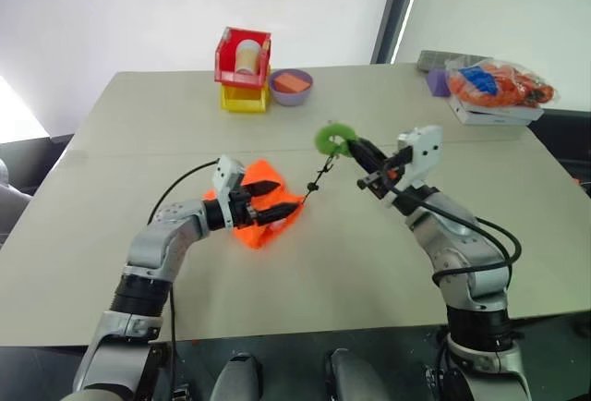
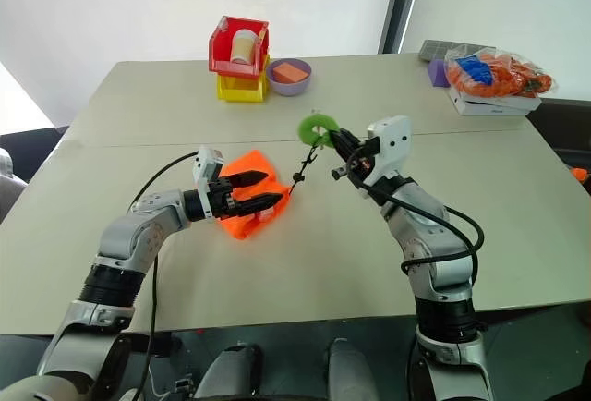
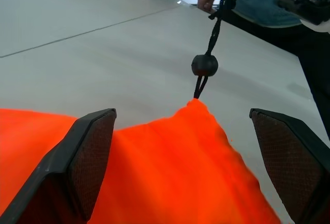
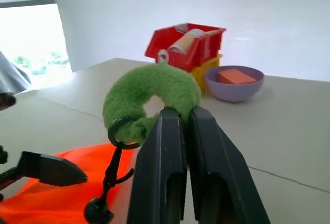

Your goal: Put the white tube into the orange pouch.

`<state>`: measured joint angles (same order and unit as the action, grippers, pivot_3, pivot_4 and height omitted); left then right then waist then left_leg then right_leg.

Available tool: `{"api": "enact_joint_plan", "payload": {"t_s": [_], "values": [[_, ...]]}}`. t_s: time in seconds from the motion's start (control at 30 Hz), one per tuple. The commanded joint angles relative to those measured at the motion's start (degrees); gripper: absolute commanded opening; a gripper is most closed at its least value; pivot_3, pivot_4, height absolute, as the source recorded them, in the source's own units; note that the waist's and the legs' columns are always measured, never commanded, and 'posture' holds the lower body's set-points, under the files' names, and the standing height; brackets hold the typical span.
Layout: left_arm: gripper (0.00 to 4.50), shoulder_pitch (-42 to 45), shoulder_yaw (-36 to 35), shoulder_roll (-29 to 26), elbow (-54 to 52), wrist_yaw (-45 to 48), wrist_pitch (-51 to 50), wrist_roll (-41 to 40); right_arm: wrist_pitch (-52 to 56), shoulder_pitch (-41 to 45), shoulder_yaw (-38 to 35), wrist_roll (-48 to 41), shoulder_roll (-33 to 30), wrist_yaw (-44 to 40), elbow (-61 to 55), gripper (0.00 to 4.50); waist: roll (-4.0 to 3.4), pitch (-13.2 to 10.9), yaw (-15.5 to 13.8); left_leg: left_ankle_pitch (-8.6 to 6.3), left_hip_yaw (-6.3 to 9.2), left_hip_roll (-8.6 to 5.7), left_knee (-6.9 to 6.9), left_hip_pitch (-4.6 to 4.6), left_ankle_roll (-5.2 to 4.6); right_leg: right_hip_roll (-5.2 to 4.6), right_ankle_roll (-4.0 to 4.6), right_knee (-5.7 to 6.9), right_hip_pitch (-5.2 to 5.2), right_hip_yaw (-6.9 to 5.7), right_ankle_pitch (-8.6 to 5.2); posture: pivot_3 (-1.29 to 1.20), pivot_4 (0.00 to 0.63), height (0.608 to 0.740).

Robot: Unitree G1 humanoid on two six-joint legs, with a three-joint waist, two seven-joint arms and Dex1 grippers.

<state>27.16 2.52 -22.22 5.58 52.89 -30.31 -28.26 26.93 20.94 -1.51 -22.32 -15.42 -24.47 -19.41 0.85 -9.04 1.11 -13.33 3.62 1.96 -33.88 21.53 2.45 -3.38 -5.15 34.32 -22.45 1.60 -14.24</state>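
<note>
One orange pouch [image 1: 261, 209] lay on the table [image 1: 305, 281] left of centre, its black cord [image 1: 319, 177] stretched up and right to the green ring [image 1: 331, 137]. The right gripper [image 1: 355, 149] pinched that ring, fingers pressed together, lifted above the tabletop. The left gripper [image 1: 277, 197] hung spread wide over the pouch, one finger [image 3: 82, 162] on each side of the fabric

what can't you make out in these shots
- White tube: one lies in the red bin; whether another already lies inside the orange pouch cannot be told.
- Pouch mouth: left gripper covers it in the eye views.
- Clear bag contents: too small to identify.
</note>
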Motion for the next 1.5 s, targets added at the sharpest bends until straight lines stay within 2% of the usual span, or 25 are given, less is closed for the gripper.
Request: {"api": "enact_joint_plan", "payload": {"t_s": [0.03,0.27,0.4,0.57,0.77,0.97,1.3,1.5], "values": [[4.42,-0.40,-1.64,-0.07,-2.86,-0.29,-0.33,-1.37,-1.63,-0.98,2.71,0.77,-1.52,-2.47,-3.73,0.00,0.00,0.00,-0.06,0.00,0.00,0.00,0.00,0.00,0.00,0.00,0.00,0.00,0.00,0.00,0.00,0.00,0.150,0.740],[4.42,-0.78,-1.39,0.16,-4.93,-1.94,1.50,0.30,-1.52,-1.02,3.07,2.28,-2.49,-1.88,-3.04,0.00,0.00,0.00,-0.18,0.00,0.00,-0.01,-0.03,0.02,0.00,-0.03,0.01,-0.03,0.02,0.00,0.00,0.00,0.150,0.740],[4.42,-3.62,1.19,0.87,-13.18,-6.77,4.93,4.61,-1.73,-0.53,2.14,2.41,-1.55,-0.37,-2.13,0.00,0.00,0.00,-0.17,0.00,-0.01,-0.01,-0.02,0.02,0.01,-0.04,0.01,-0.05,0.02,0.00,0.00,0.00,0.150,0.740],[4.42,-8.05,4.20,0.77,-17.37,-9.34,6.72,8.37,-2.06,-1.12,1.28,1.26,-0.51,0.03,-2.01,0.00,0.00,0.00,-0.14,0.00,-0.01,-0.01,0.00,0.00,0.01,-0.04,0.01,-0.04,0.02,0.00,0.00,0.00,0.150,0.740],[4.42,-8.67,1.81,2.41,-16.17,-12.33,5.91,6.83,-2.84,-2.39,-0.02,-0.01,-0.81,-0.41,-2.51,0.00,0.00,0.00,-0.29,0.00,-0.01,-0.02,-0.06,0.02,0.01,-0.06,0.01,-0.05,0.04,0.00,0.00,0.00,0.150,0.740],[4.42,-8.64,-0.91,2.41,-14.66,-13.61,5.82,5.89,-3.21,-4.69,-4.50,0.46,-0.78,3.40,-1.84,0.00,0.00,0.00,-0.30,0.00,-0.02,-0.02,-0.03,0.02,0.01,-0.06,0.00,-0.05,0.02,0.00,-0.01,0.00,0.150,0.740],[4.42,-7.02,-0.48,2.14,-12.16,-12.88,8.16,6.95,-1.43,-6.11,-4.47,5.33,-1.25,9.29,-0.51,0.00,0.00,0.00,-0.27,0.00,-0.02,-0.02,-0.04,0.03,0.01,-0.06,0.01,-0.06,0.01,0.00,-0.01,0.00,0.150,0.740],[4.42,-5.42,3.97,1.82,-13.87,-12.61,11.81,11.65,0.76,-6.95,-3.91,7.40,-0.94,12.52,-1.50,0.00,0.00,0.00,-0.38,0.00,-0.02,-0.02,-0.03,0.05,0.01,-0.06,0.01,-0.08,0.01,0.00,0.00,0.00,0.150,0.740]]}}
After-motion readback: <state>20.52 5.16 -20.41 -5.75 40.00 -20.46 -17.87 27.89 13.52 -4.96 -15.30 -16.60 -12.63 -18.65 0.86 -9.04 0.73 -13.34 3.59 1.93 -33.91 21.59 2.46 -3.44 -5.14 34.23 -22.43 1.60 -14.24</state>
